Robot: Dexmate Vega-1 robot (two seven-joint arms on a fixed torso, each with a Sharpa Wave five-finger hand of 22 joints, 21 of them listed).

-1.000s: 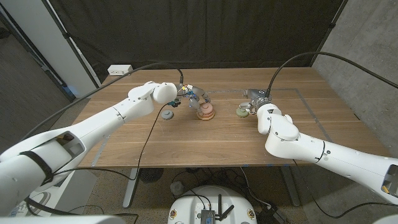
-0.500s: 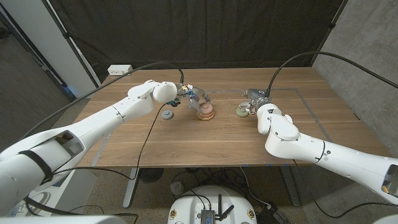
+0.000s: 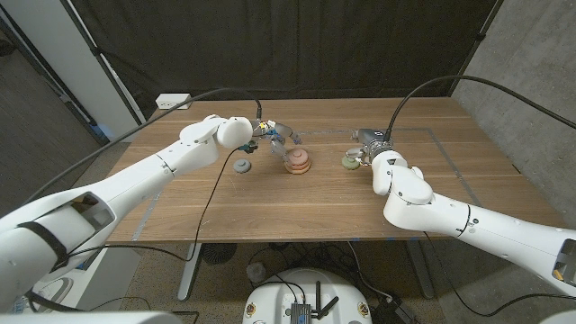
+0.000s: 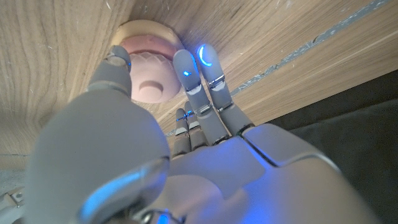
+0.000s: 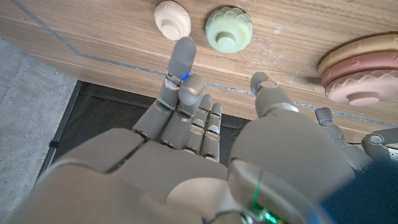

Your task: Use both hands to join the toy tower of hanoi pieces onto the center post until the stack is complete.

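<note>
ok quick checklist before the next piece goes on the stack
1. Stack upright at table centre, pink piece on top: ok.
2. Left hand free: fingers spread by the stack, nothing in them: ok.
3. Right hand free: holds nothing: ok.
4. Green piece loose on the table ahead of the right hand: ok.
5. Grey piece loose left of the stack: ok.
6. Which piece is next by size: cannot tell.

The left hand (image 4: 186, 143) reaches over the wooden table (image 4: 261, 37), holding nothing. A pink ring (image 4: 152, 68) sits on a tan ring (image 4: 140, 28) at eleven o'clock. The thumb (image 4: 115, 65) lies beside the pink ring, and blue-lit fingertips (image 4: 205, 59) stand just beside it.
</note>
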